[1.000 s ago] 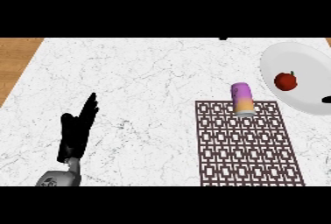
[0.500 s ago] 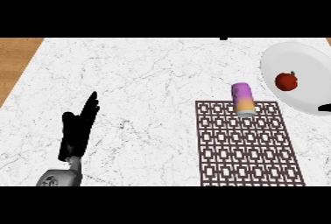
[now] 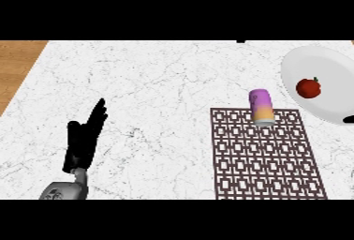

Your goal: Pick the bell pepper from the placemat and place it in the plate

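The red bell pepper (image 3: 308, 87) with a green stem lies in the white plate (image 3: 325, 61) at the far right of the counter. Nothing touches it. Only a small black sliver of my right hand (image 3: 349, 117) shows at the view's right edge, by the plate's near rim. The dark lattice placemat (image 3: 269, 159) lies at the near right and has no pepper on it. My left hand (image 3: 83, 138) rests open at the lower left, fingers straight and pointing away, holding nothing.
A purple and orange can (image 3: 261, 107) lies on its side at the placemat's far edge. The white marble counter (image 3: 159, 84) gives way to a wooden floor strip (image 3: 17, 65) at the far left.
The black sliver of my right hand has slid down along the right edge, away from the pepper. Pepper, can and left hand have not moved.
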Controlling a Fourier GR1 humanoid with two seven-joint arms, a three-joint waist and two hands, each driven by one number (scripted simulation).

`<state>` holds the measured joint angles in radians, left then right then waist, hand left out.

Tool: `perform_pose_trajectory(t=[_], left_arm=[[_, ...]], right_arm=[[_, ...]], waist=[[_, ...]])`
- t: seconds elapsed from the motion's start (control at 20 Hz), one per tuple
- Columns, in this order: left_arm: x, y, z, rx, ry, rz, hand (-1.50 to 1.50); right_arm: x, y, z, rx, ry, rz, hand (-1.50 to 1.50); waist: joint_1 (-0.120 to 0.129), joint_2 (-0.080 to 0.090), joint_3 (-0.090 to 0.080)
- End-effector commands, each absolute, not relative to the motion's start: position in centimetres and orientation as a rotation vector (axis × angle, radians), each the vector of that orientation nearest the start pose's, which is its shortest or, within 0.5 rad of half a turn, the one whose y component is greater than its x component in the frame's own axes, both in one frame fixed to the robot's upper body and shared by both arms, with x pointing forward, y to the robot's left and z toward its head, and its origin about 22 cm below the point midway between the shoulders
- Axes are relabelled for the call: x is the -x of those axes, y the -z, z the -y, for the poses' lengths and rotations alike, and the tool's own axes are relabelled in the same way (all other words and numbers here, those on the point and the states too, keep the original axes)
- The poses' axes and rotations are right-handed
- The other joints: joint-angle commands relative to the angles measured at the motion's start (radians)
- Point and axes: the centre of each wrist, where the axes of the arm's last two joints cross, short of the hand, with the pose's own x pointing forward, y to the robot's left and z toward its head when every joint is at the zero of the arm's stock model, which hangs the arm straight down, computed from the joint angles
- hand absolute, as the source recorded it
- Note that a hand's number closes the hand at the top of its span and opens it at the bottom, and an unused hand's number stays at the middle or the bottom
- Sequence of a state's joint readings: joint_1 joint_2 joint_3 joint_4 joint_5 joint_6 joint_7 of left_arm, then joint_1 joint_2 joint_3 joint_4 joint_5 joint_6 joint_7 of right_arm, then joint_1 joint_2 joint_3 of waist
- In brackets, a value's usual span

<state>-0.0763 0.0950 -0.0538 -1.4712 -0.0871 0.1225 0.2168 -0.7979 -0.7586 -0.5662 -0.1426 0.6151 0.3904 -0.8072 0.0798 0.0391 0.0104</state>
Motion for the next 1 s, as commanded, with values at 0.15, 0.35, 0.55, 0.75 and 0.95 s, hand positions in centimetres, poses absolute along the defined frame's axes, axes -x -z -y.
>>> perform_pose_trajectory(t=[0.15,0.35,0.55,0.75,0.95], left_arm=[[-25.7,1.0,-22.9,-0.189,0.067,1.328,0.0],[-26.3,0.0,-22.8,-0.176,0.089,1.344,0.0],[-26.6,-0.2,-23.5,-0.196,0.085,1.337,0.0],[-26.1,0.4,-22.6,-0.184,0.109,1.347,0.0],[-26.5,-0.4,-22.7,-0.193,0.086,1.331,0.0]], right_arm=[[-32.6,-8.7,51.6,0.28,-0.472,1.68,-1.5],[-31.8,-7.8,52.0,0.335,-0.466,1.674,-1.5],[-31.3,-7.7,52.5,0.353,-0.423,1.686,-1.5],[-30.7,-7.3,52.8,0.371,-0.389,1.701,-1.5],[-30.3,-8.4,53.7,0.402,-0.349,1.695,-1.5]], waist=[[0.007,0.001,0.0],[0.009,0.005,0.003],[0.01,0.009,0.004],[0.009,0.01,0.006],[0.012,0.006,0.006]])
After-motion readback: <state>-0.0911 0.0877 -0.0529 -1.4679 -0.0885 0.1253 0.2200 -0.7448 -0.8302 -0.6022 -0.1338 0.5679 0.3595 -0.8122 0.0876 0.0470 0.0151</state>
